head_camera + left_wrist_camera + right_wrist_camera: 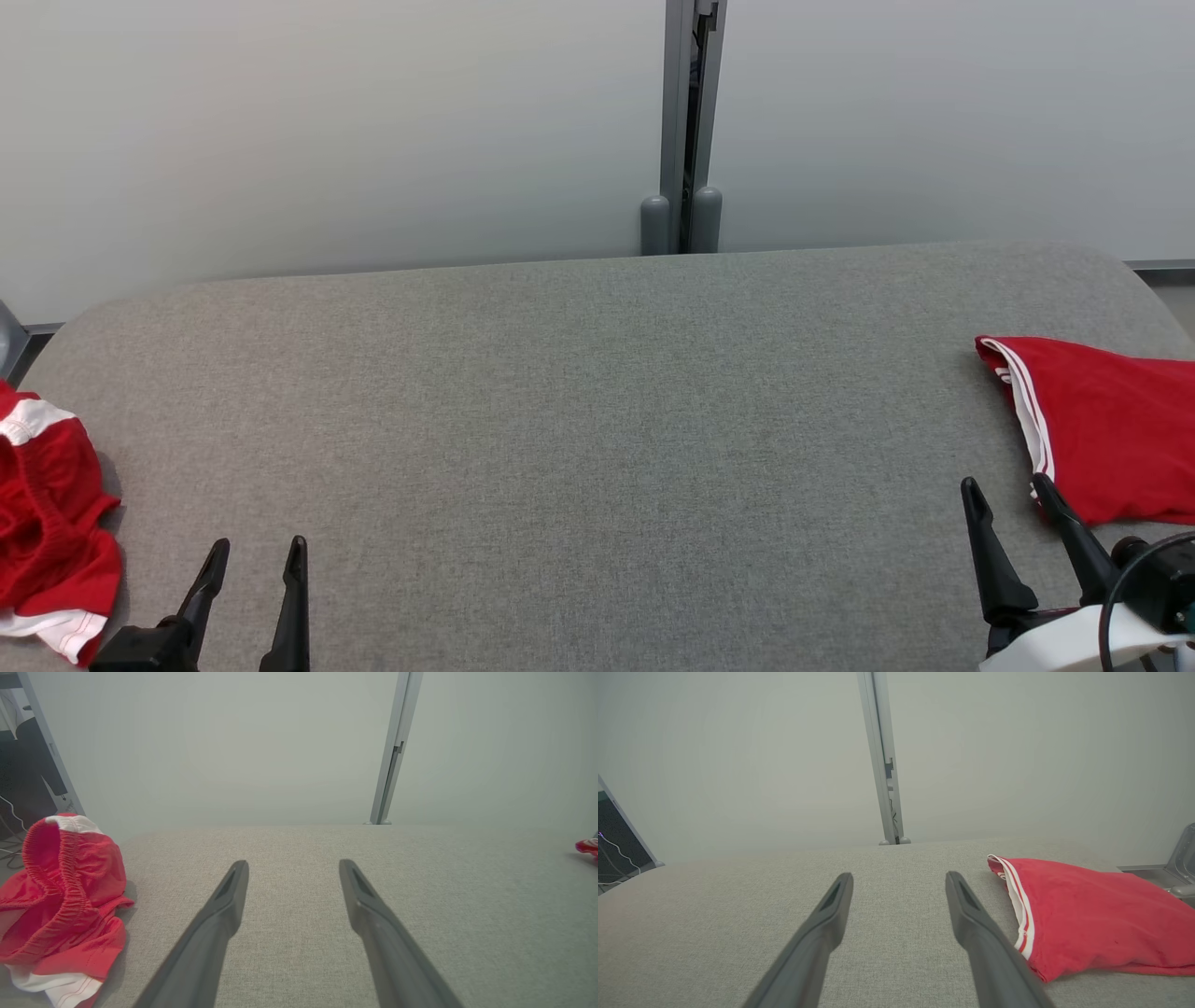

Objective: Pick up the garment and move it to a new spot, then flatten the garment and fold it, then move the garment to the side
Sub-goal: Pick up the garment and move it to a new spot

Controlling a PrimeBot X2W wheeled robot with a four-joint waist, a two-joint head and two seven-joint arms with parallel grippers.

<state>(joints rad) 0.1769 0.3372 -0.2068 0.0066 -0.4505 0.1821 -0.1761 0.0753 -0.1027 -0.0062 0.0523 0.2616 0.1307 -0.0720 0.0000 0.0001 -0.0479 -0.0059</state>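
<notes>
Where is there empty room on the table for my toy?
The whole middle of the grey table is bare, from the crumpled red clothes at the left edge to the folded red garment at the right. Crowded: both ends, where the left gripper and right gripper sit by the cloth.

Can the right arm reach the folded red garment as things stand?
Probably yes: the right end effector is open, the folded red garment lies close beside it on the grey surface, nothing between them.
</notes>
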